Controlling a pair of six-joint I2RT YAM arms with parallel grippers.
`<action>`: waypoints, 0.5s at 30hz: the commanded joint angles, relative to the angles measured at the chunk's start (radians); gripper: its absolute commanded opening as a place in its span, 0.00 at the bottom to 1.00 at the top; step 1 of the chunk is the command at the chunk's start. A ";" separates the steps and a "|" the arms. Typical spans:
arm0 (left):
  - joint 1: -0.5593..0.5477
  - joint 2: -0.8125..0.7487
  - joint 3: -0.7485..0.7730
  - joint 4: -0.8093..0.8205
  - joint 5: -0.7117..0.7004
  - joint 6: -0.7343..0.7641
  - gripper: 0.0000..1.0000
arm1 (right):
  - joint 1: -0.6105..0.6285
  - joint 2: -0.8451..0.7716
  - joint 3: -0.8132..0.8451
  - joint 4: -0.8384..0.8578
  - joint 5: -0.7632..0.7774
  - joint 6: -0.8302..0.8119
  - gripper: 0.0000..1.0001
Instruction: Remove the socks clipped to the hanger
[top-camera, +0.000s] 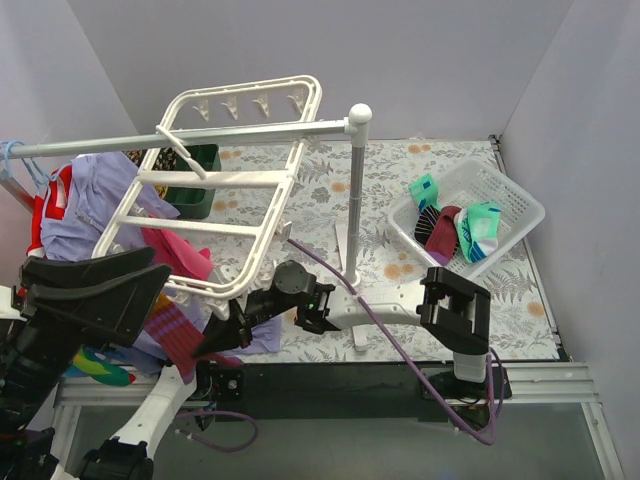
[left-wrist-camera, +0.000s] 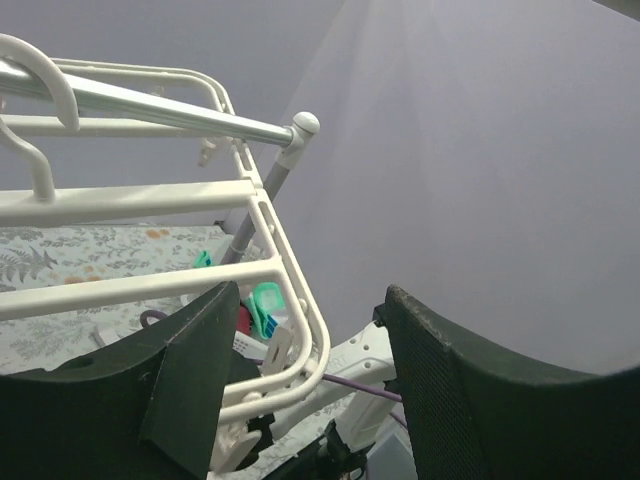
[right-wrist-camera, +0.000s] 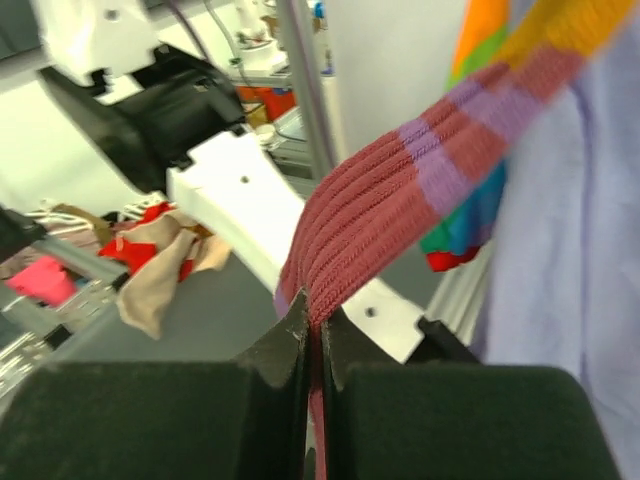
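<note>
- Floral cloth covers the counter (top-camera: 400, 200), with plain lavender walls (top-camera: 400, 60) close on three sides.
- Your right hand (right-wrist-camera: 312, 322) is clenched on the maroon sock (right-wrist-camera: 400, 190) with purple bands. The ribbed fabric is pinched flat between the fingers and runs up and away in a slack bend.
- From above, that sock hangs at the near left corner of the hanger (top-camera: 200, 228), just beside the left arm (top-camera: 90, 290). The clip holding it is hidden, so I cannot tell whether it has let go.
- To do this step well, I judge you should pull steadily down and toward the arm bases, in line with the sock. A sideways tug would likely swing the hanger on the rail (top-camera: 200, 135).
- Your left hand (left-wrist-camera: 305, 320) is released, fingers wide apart with nothing between them, raised just beside the hanger's near edge. It could steady the frame if it swings.
- Open room lies to the right, between the pole (top-camera: 355, 200) and the basket (top-camera: 520, 205), where several socks (top-camera: 480, 228) already lie. Carry yours around the near side of the pole.
- Mind the purple cable (top-camera: 400, 345) draped across the right arm (top-camera: 380, 315), and the lavender shirt (top-camera: 100, 200) crowding the left side. A pink sock (top-camera: 170, 250) hangs under the frame close by.
</note>
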 joint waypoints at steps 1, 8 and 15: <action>0.004 0.035 0.025 -0.082 -0.051 0.042 0.58 | 0.004 -0.117 -0.062 0.163 -0.079 0.102 0.02; 0.004 0.025 0.018 -0.169 -0.048 0.037 0.55 | 0.003 -0.229 -0.189 0.175 -0.077 0.110 0.03; 0.004 0.034 0.017 -0.286 0.039 0.025 0.50 | -0.011 -0.345 -0.309 0.168 -0.071 0.114 0.03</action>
